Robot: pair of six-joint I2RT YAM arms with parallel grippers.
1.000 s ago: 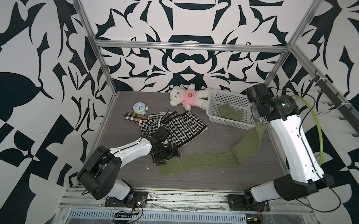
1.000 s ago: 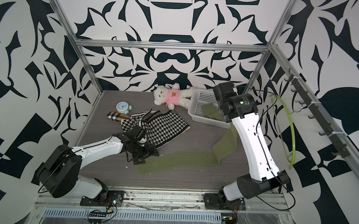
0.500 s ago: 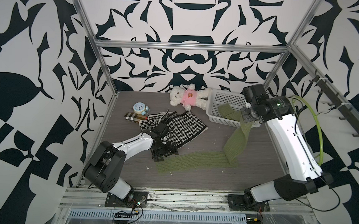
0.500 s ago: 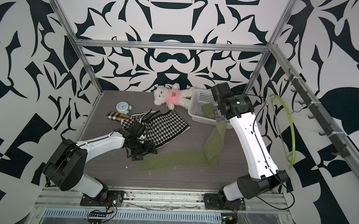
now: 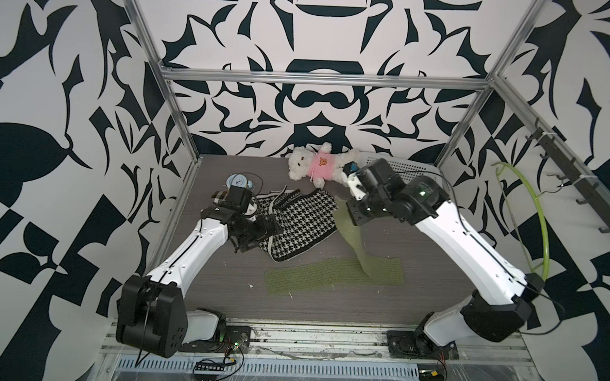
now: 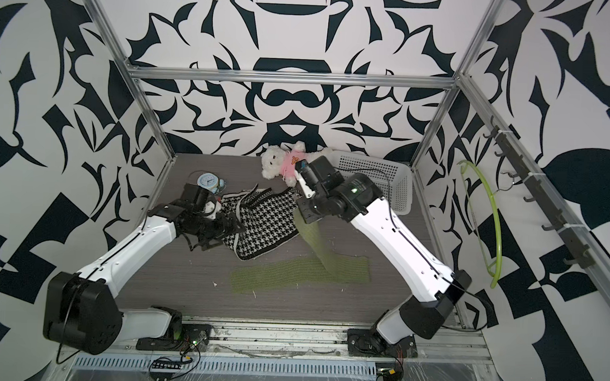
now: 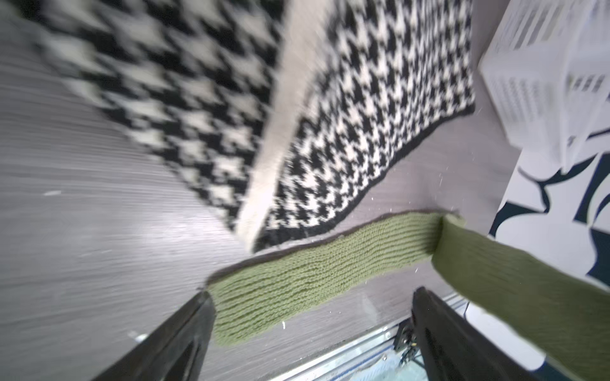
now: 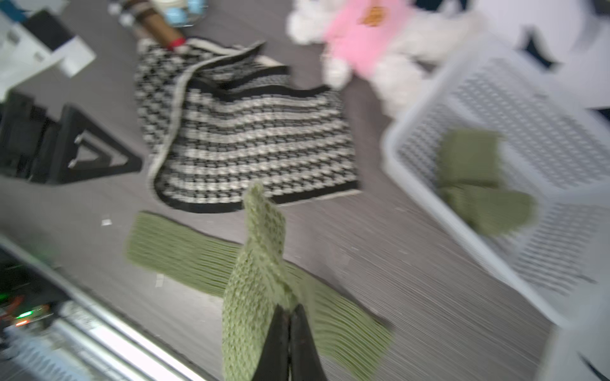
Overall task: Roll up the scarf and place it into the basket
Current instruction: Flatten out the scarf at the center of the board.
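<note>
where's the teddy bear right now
In both top views the teddy bear lies at the back middle of the table, beside the white basket and just behind the houndstooth cloth.

- Found open tabletop (image 5: pixel 221 294) between the green scarf (image 5: pixel 321 275) and the front rail (image 5: pixel 325 335).
- Noted only a thin bare strip between scarf and houndstooth cloth (image 5: pixel 302 223).
- Saw the back edge crowded by alarm clock (image 5: pixel 237 180), teddy bear (image 5: pixel 319 163) and basket (image 6: pixel 354 161).
- Saw the scarf's raised end slanting across the gap between cloth and basket, below the right arm (image 5: pixel 470 248).
</note>
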